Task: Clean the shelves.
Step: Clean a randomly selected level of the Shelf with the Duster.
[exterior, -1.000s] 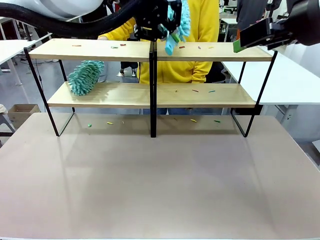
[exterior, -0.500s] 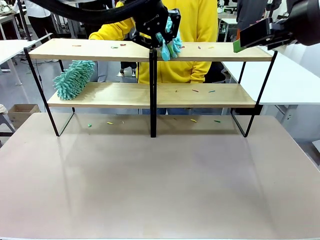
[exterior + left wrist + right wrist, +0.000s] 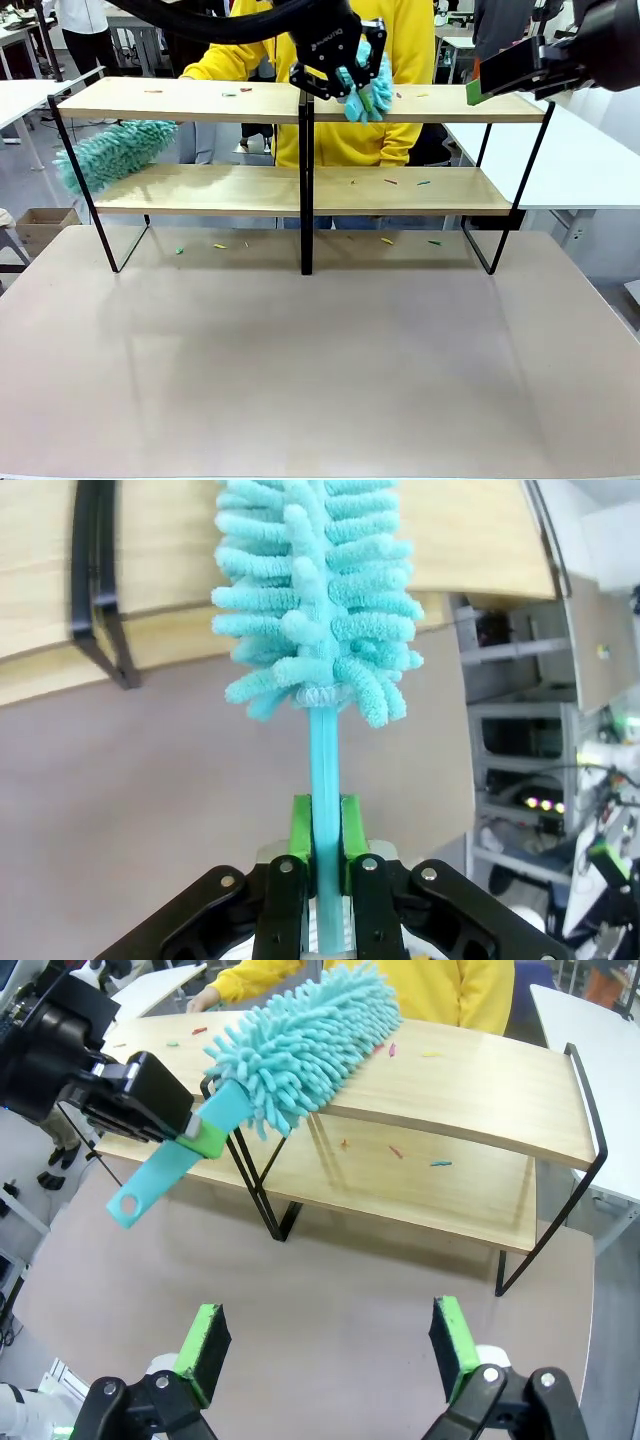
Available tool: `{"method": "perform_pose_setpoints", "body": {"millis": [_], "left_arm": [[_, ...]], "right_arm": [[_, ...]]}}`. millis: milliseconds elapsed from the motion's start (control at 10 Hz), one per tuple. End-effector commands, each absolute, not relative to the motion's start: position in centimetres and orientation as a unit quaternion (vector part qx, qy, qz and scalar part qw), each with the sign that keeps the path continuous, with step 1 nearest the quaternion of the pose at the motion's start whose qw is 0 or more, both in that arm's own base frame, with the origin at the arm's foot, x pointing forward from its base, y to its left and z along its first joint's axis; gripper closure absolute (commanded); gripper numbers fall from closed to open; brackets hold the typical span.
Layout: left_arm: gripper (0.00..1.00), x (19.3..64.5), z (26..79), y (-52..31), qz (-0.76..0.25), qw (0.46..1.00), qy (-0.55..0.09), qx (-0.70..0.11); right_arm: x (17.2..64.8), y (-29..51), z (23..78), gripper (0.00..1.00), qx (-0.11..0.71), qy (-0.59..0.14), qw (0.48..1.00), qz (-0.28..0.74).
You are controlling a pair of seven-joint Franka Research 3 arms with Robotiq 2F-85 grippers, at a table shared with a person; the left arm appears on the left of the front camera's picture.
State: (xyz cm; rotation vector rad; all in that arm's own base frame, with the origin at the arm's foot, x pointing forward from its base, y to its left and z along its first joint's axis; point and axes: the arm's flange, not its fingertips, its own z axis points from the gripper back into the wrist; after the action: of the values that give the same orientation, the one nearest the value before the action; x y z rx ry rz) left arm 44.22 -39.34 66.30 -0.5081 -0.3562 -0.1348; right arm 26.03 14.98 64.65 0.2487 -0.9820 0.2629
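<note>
Left jaws: clamped on duster (image 3: 316, 600) handle; head over top board of shelves (image 3: 190, 100), just right of centre upright (image 3: 306, 190). Right jaws: spread wide, empty. Shelves: on desk (image 3: 320, 360), far side, boards dotted with scraps (image 3: 390, 182).

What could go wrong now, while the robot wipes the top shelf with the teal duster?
The duster, clamped by its handle in the left hand, works beside the black centre upright; its fibres may snag there.
The small scraps on the top board may fall to the lower board or the table, where scraps already lie.
The open right hand hangs near that board's right end; a long sweep could meet it.
</note>
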Motion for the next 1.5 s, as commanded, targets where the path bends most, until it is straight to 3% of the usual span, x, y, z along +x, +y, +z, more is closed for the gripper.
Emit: {"method": "perform_pose_setpoints", "body": {"millis": [0, 300, 500, 700, 1100, 1400], "left_arm": [[0.87, 44.2, 66.8, -38.7, -0.125, 0.941, -0.131, -0.287], [0.87, 44.4, 67.5, -37.9, -0.188, 0.921, -0.053, -0.338], [0.87, 44.7, 67.8, -36.4, -0.256, 0.899, 0.054, -0.351], [0.87, 45.0, 69.1, -34.6, -0.265, 0.866, 0.099, -0.413], [0.87, 44.8, 71.2, -32.1, -0.272, 0.851, 0.096, -0.438], [0.87, 44.1, 73.6, -24.5, -0.228, 0.862, 0.028, -0.451]], "right_arm": [[26.0, 14.9, 64.6, 0.0, 0.12, -0.469, 0.866, 0.125], [26.0, 14.9, 64.6, 0.0, 0.12, -0.469, 0.866, 0.125], [26.0, 14.9, 64.6, 0.0, 0.12, -0.469, 0.866, 0.125], [26.0, 14.9, 64.6, 0.0, 0.12, -0.469, 0.866, 0.125], [26.0, 14.9, 64.6, 0.0, 0.12, -0.469, 0.866, 0.125], [26.0, 14.9, 64.6, 0.0, 0.12, -0.469, 0.866, 0.125]]}}
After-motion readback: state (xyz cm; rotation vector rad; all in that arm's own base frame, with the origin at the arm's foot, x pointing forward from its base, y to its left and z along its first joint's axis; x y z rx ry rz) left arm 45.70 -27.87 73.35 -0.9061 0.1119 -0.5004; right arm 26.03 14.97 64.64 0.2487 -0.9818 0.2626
